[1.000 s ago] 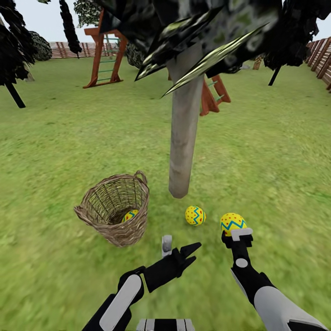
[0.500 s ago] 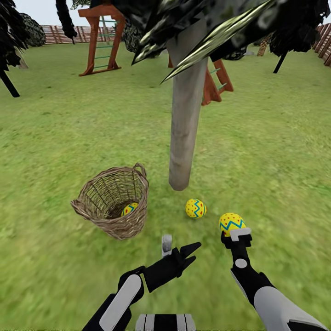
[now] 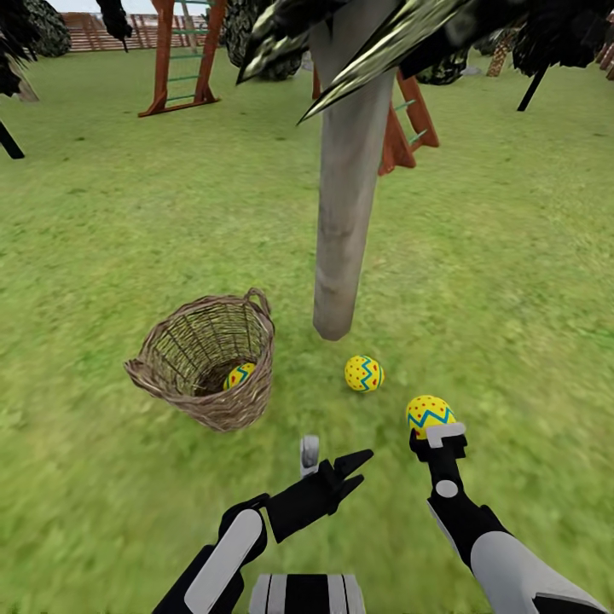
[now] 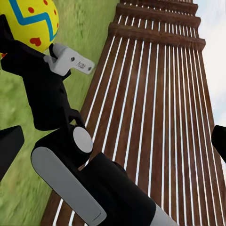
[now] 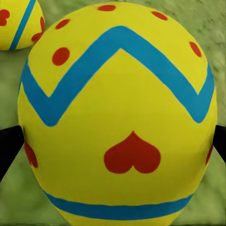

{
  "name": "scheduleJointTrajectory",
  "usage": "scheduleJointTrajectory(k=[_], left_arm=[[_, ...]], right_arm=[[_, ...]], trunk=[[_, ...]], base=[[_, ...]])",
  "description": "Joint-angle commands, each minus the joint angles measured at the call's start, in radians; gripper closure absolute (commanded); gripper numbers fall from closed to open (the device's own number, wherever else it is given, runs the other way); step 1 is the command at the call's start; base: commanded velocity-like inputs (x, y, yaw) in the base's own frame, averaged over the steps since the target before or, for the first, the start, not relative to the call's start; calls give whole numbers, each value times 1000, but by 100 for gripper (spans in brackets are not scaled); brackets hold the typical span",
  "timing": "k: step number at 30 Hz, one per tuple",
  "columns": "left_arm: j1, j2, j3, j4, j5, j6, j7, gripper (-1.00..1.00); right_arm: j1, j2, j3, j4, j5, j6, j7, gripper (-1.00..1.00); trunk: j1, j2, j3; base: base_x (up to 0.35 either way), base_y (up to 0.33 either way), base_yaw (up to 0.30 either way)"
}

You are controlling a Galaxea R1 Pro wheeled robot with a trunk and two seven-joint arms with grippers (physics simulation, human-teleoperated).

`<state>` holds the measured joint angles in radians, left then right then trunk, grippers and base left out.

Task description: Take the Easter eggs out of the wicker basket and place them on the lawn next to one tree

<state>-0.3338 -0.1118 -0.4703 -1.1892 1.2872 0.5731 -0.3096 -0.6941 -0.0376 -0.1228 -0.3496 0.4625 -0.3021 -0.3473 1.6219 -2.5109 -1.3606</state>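
Observation:
The wicker basket [image 3: 205,362] stands tilted on the lawn [image 3: 111,247], left of the tree [image 3: 345,196], with one Easter egg [image 3: 240,375] inside it. A second egg [image 3: 364,373] lies on the grass just right of the trunk's foot. My right gripper [image 3: 433,431] is shut on a third egg [image 3: 430,414] to the right of that one. In the right wrist view the held egg [image 5: 117,117] is large between the dark fingertips [image 5: 9,146], with the lawn egg [image 5: 14,23] beyond it. My left gripper [image 3: 334,458] is open, with nothing in it, in front of the basket.
A wooden playset [image 3: 183,60] stands behind the tree. Dark thin-trunked trees [image 3: 546,51] rise at the back right and far left. In the left wrist view a brown slat fence [image 4: 155,117] runs behind the right arm and its egg [image 4: 28,21]. Open grass lies all around.
The camera has moved: basket, trunk and the lawn egg have slid up the picture. Both arms keep their pose, and the right gripper still holds its egg.

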Motion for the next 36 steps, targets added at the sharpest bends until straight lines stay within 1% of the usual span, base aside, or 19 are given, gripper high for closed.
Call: scheduleJointTrajectory(k=[1,18,24,36], left_arm=[[-1,0,0,0,6,5,0,-100],[-1,0,-2,-1,1,5,0,-100],[-1,0,-2,0,3,5,0,-100],[0,0,-1,0,4,5,0,-100]], right_arm=[[-1,1,-8,2,10,-5,-1,100],[-1,1,-8,3,10,-5,-1,100],[-1,1,-8,1,8,-8,-1,100],[-1,2,-8,0,10,-5,-4,100]], trunk=[[0,-1,-5],[8,-4,-70],[8,-4,-70],[8,-4,-70]], base=[[0,0,0],[0,0,0],[42,0,0],[320,0,0]])
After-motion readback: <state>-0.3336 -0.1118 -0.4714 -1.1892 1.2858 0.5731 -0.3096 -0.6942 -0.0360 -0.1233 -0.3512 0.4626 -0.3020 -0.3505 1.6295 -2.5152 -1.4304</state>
